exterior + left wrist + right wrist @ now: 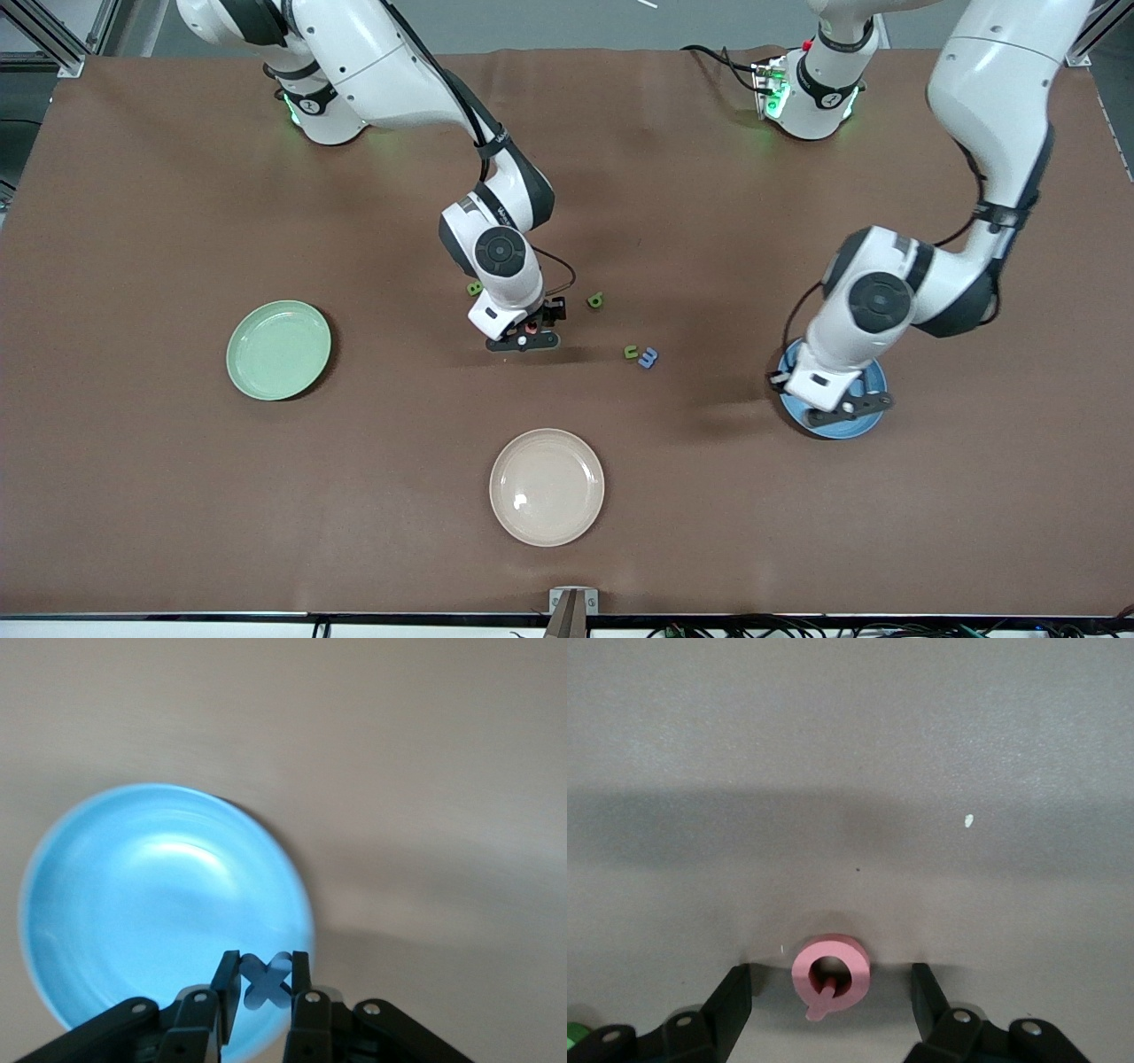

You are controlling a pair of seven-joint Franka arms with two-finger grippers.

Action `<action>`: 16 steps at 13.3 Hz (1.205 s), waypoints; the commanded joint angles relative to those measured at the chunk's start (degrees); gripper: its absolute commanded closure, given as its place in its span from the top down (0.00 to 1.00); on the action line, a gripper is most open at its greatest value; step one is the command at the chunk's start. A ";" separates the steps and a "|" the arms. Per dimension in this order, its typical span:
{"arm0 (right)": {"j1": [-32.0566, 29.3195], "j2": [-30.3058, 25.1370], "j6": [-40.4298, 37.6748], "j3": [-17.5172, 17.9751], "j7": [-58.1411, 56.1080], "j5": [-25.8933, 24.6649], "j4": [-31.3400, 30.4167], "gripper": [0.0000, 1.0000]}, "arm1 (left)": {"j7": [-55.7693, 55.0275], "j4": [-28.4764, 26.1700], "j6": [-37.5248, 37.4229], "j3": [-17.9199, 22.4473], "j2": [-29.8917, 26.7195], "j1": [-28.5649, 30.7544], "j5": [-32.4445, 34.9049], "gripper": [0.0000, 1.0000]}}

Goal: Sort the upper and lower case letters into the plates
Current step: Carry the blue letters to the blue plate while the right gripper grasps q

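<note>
My left gripper (264, 985) grasps a blue letter X (266, 980) over the blue plate's (133, 921) edge; released here, it may miss. My right gripper (831, 999) is spread around the red Q (830, 970) on the table (850, 771); closing off-centre could flick it away.

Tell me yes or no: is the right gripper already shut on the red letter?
No: in the right wrist view the right gripper stands open, its fingers apart on either side of the red letter, which lies on the table untouched.

Bright even overhead light, soft arm shadows, blurred blue plate (133, 904).
</note>
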 commanded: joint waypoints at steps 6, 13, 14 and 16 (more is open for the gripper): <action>0.13 0.38 0.84 -0.54 0.21 1.29 0.83 0.56 | -1.03 0.37 -0.93 -1.22 1.62 3.04 0.43 1.00; 0.66 0.82 1.28 -0.63 0.12 0.94 0.74 0.25 | -31.33 4.22 -2.70 -4.39 3.63 -8.81 0.07 1.00; 0.57 0.73 1.28 -0.63 -0.05 0.76 0.74 0.20 | -35.55 5.63 -2.70 -4.39 5.12 -10.49 0.07 1.00; 0.74 0.64 1.11 -0.63 -0.41 0.58 0.74 0.13 | -44.95 8.53 -2.70 -4.39 8.37 -14.26 0.07 1.00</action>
